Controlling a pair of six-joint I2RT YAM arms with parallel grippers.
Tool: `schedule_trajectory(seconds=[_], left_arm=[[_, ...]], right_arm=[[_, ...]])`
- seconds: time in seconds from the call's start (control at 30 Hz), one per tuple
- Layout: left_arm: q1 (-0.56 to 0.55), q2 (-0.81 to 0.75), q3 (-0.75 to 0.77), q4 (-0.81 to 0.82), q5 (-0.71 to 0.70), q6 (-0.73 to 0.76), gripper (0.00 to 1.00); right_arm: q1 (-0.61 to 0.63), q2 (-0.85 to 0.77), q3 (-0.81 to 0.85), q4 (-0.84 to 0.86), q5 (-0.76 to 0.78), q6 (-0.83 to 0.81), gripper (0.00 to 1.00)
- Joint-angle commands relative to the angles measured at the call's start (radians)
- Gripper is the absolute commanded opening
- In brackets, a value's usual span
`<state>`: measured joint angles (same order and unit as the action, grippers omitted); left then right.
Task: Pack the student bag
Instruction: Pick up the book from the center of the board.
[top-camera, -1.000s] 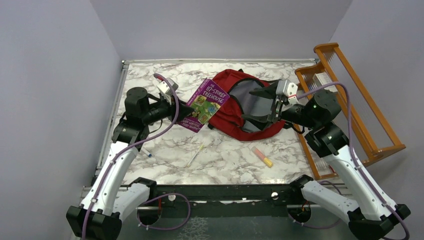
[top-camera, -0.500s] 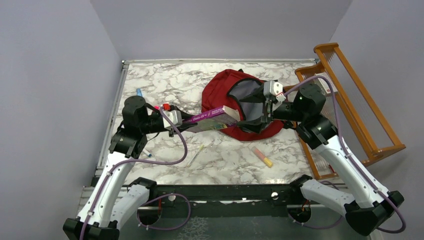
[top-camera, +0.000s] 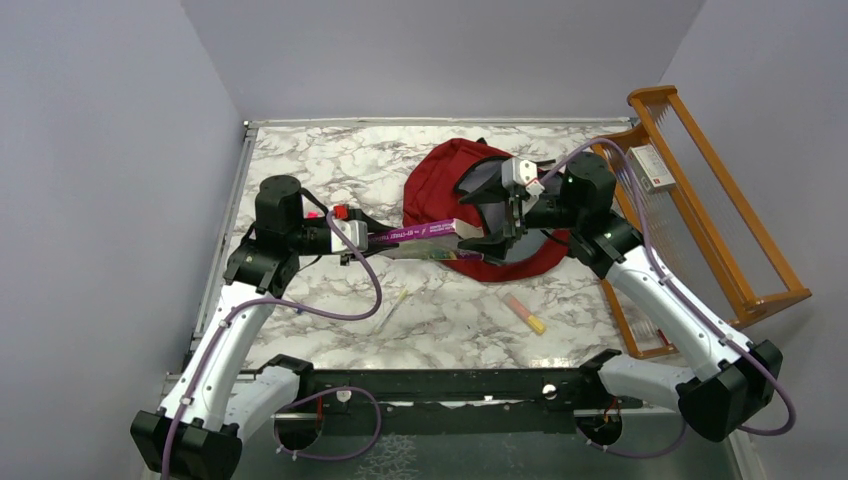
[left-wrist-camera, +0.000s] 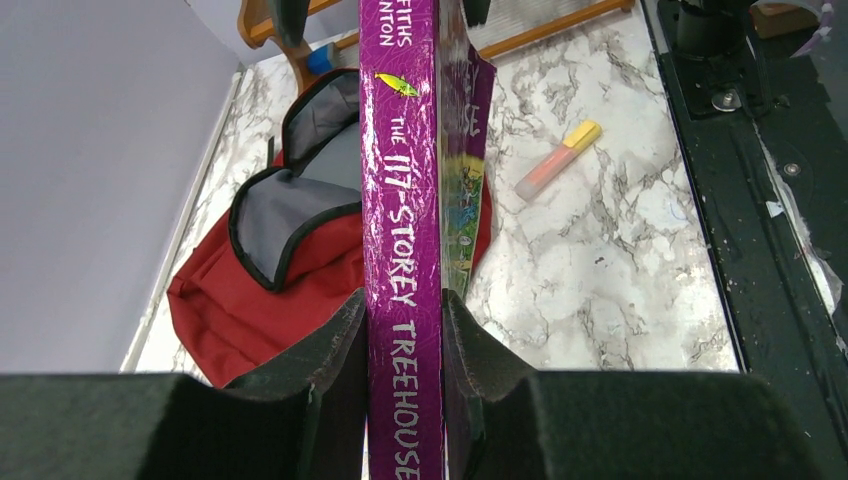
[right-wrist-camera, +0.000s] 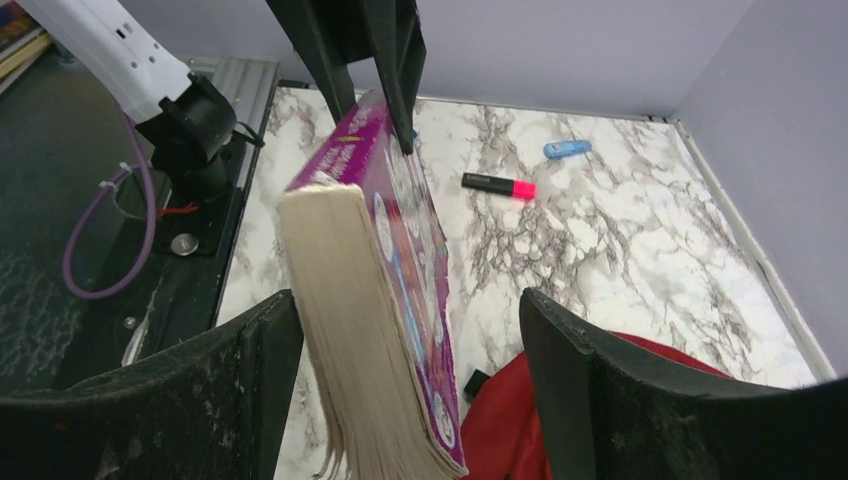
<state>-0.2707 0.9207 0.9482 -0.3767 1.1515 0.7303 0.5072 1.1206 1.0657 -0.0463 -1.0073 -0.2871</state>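
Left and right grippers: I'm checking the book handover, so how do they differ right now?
Left gripper: jaws shut on the purple book's spine. Right gripper: jaws wide open, straddling its page end without clamping. Left carries the book; right holds nothing. Both face the same book, near the student bag.

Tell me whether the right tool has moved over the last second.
Yes. The right tool has shifted left, away from the wooden rack, and now straddles the end of the purple book.
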Motion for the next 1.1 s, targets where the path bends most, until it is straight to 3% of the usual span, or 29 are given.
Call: schedule_trajectory(seconds=[0.0,0.47,0.67,0.87,0.93,1.0,1.03,1.07], left_arm=[[-0.004,0.003,0.067,0.037,0.074,0.057,0.0],[-0.005,0.057,0.086,0.03,0.068,0.027,0.0],[-0.005,0.071,0.083,0.029,0.045,0.026,0.0],[-0.005,0.089,0.075,0.028,0.012,0.021,0.0],[-0.005,0.093,0.074,0.028,0.012,0.023,0.0],[-0.005,0.102,0.076,0.028,0.007,0.021,0.02],[-0.005,0.107,0.079,0.03,0.001,0.016,0.06],[-0.007,0.112,0.081,0.031,-0.009,0.009,0.11]], right_arm=[[0.011,0.035,-0.007,-0.012,-0.003,-0.065,0.81],[0.05,0.125,0.012,-0.075,0.031,-0.086,0.66],[0.054,0.176,0.046,-0.135,0.026,-0.101,0.53],[0.054,0.141,0.001,-0.08,0.055,-0.051,0.39],[0.054,0.132,-0.01,-0.048,0.078,0.004,0.3],[0.054,0.129,-0.004,-0.039,0.072,0.046,0.11],[0.054,0.126,-0.006,-0.029,0.072,0.071,0.02],[0.054,0.12,-0.014,-0.013,0.076,0.098,0.01]])
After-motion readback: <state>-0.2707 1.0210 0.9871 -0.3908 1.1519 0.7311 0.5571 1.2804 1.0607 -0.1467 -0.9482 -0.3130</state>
